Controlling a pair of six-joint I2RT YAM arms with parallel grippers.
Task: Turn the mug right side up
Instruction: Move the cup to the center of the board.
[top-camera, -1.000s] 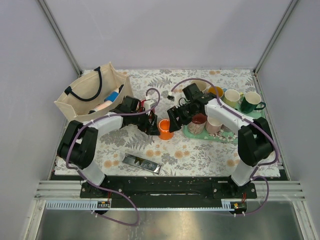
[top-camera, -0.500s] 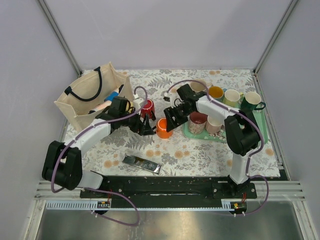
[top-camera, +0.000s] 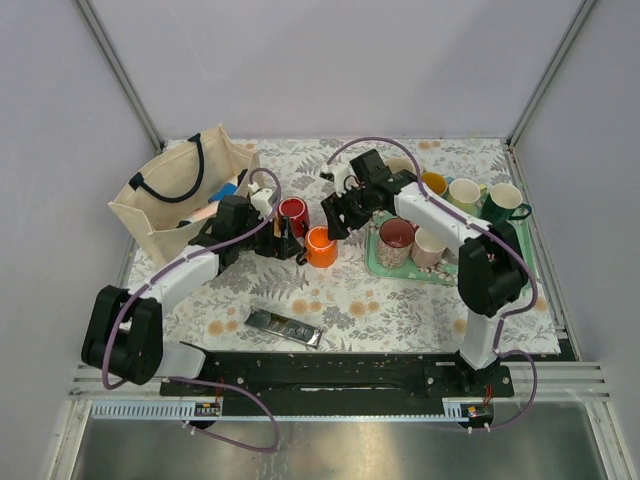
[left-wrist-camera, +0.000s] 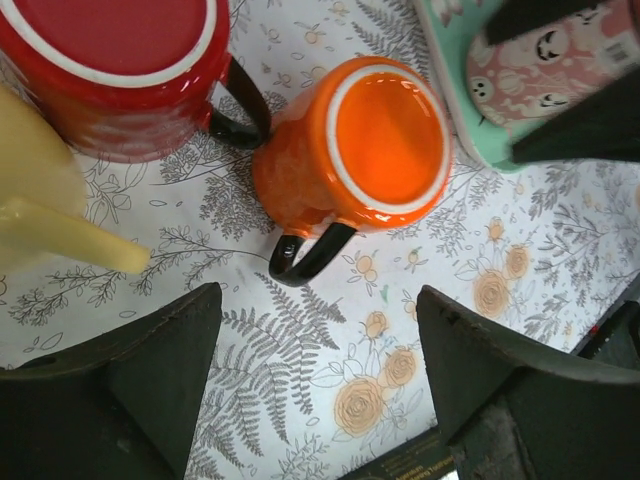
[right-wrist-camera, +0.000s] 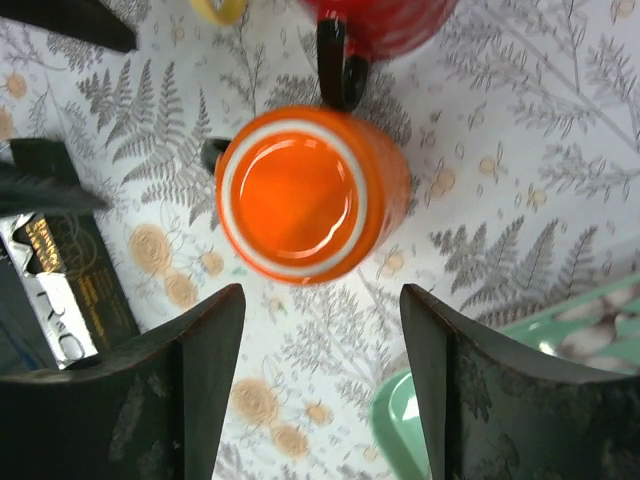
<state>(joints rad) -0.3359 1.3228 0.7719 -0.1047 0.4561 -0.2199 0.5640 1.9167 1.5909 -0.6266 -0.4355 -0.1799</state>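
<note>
I'm seeing the glossy round orange mug (left-wrist-camera: 355, 160) sitting base-up on the floral bench (left-wrist-camera: 300, 385), both arms' jaws hanging spread.

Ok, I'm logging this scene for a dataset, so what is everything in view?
orange mug: one, orange, black handle, mid-cloth.
red mug: one, red, behind-left of it.
tote bag: one, beige, black handles, rear left.
tray: one, mint green, right side.
tray mugs: five clear, maroon, pink, yellow, cream, dark green, on tray.
foil packet: one, silver, near centre.
tablecloth: one, floral, over table.
left gripper: one, black, open, facing orange mug.
right gripper: one, black, open, facing orange mug.
</note>
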